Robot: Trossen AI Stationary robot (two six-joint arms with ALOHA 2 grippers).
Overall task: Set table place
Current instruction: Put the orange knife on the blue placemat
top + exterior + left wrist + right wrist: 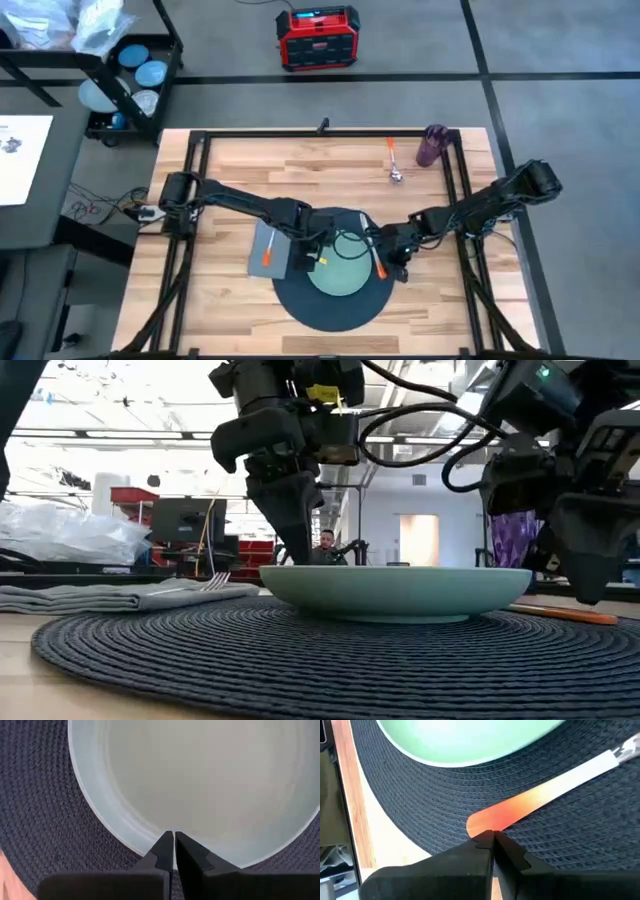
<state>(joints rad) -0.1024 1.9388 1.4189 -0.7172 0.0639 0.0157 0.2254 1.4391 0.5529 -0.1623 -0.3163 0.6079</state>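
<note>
I find no writing I can read anywhere. The white sheet (22, 155) lying far out past my left pincer (318, 252), off the table's (230, 170) edge, carries dark marks too small to make out. The red box (317, 38) on the floor, well beyond both my pincers, has a dark panel on top, but no letters or numbers come clear on it.

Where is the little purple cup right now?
In the high view the purple cup stands at the table's far right corner, beside a spoon, away from the mat.
</note>
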